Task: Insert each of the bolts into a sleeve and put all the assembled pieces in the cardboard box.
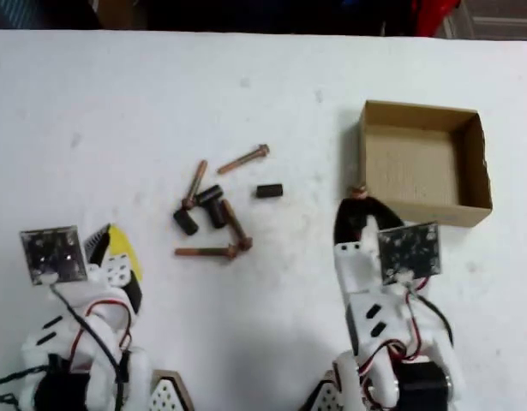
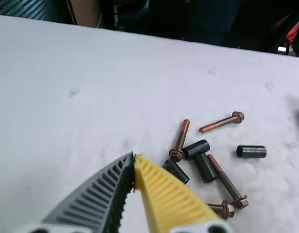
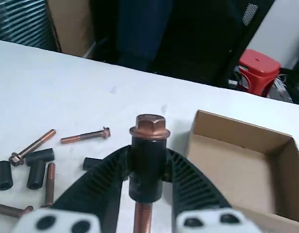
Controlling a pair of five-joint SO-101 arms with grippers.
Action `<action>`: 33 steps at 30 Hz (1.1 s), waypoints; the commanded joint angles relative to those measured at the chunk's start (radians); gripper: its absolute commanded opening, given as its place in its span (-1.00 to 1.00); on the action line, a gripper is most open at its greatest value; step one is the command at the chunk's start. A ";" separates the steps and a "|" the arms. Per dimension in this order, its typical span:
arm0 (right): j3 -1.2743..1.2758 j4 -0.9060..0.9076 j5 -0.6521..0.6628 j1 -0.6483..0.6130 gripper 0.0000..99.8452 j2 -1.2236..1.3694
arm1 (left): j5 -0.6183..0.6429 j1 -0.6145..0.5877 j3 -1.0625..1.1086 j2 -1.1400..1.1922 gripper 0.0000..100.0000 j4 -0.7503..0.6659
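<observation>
Right jaws clamped on an assembled piece: black sleeve (image 3: 146, 170) pinched between the two black fingers (image 3: 194, 184), copper bolt (image 3: 149, 127) passed through it, hex head on top, threaded end sticking out below. Piece held upright just beside the cardboard box (image 1: 415, 163), at the box's corner nearest the loose parts and the arms, outside its walls. Box open-topped, flat on the white tabletop (image 1: 117, 103).

Left jaws shut tip to tip, grey finger (image 2: 98, 196) pressed against yellow finger (image 2: 164, 194), gripping nothing. Low over the tabletop, well apart from the box, beyond the loose parts.

Between left jaws and box, four bare bolts and four empty sleeves lying flat. Nearest the box: a lone sleeve (image 1: 269, 191), apart from everything else. A little farther from the box: a single bolt (image 1: 243, 159), touching nothing, head end toward the box. Farther still: a tight cluster. In it, a paired sleeve (image 1: 209, 195) and a second paired sleeve (image 1: 218, 214), touching or nearly so. Slanted bolt (image 1: 195, 181) with its head against the first of the pair. End sleeve (image 1: 185, 223) at the cluster's edge farthest from the box. Diagonal bolt (image 1: 236, 224) just beside the second paired sleeve, on its box side. Flat bolt (image 1: 203, 252) nearest the arms, head almost meeting the diagonal bolt's head.
</observation>
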 commanded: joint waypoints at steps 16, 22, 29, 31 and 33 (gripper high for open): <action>-0.344 -0.295 0.129 0.272 -0.97 0.845 | -0.137 0.001 0.394 -0.007 -0.95 -0.063; -0.381 -0.456 0.129 0.302 -0.97 1.109 | -0.178 0.001 0.483 -0.007 -0.96 -0.064; -0.597 -0.456 0.126 0.314 -0.97 1.434 | -0.184 0.001 0.523 -0.007 -0.96 -0.064; -0.655 -0.456 0.124 0.320 -0.97 1.517 | -0.184 0.001 0.523 -0.007 -0.95 -0.066; -0.715 -0.455 0.124 0.320 -0.97 1.595 | -0.184 0.001 0.523 -0.007 -0.95 -0.066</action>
